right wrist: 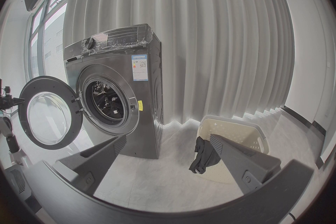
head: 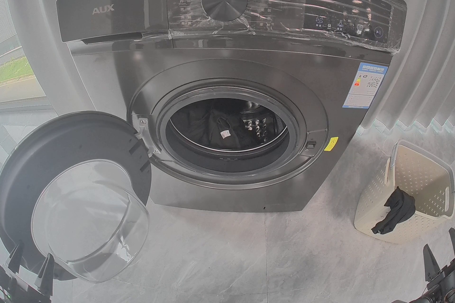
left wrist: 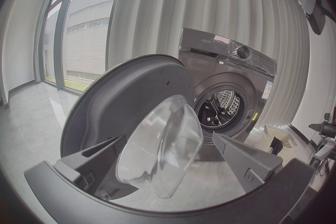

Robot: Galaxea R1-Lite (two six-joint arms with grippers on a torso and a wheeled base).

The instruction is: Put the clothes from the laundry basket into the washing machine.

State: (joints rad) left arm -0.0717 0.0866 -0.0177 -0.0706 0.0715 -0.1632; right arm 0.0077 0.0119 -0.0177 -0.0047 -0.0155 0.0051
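The grey washing machine point(head: 227, 81) stands in front of me with its round door point(head: 76, 195) swung open to the left. Dark clothes point(head: 213, 126) lie inside the drum point(left wrist: 218, 112). At the right on the floor sits the cream laundry basket point(head: 417, 195) with a black garment point(head: 395, 211) draped over its near rim. My left gripper point(left wrist: 168, 147) is open, low at the left, just before the door's glass bowl. My right gripper point(right wrist: 168, 147) is open and empty, low at the right, near the basket point(right wrist: 241, 133) and the garment point(right wrist: 203, 158).
Grey tiled floor point(head: 265, 252) stretches between the machine and me. White pleated curtains point(right wrist: 224, 42) hang behind the machine. A large window point(left wrist: 77, 32) is at the left. The open door juts out into the left side of the floor.
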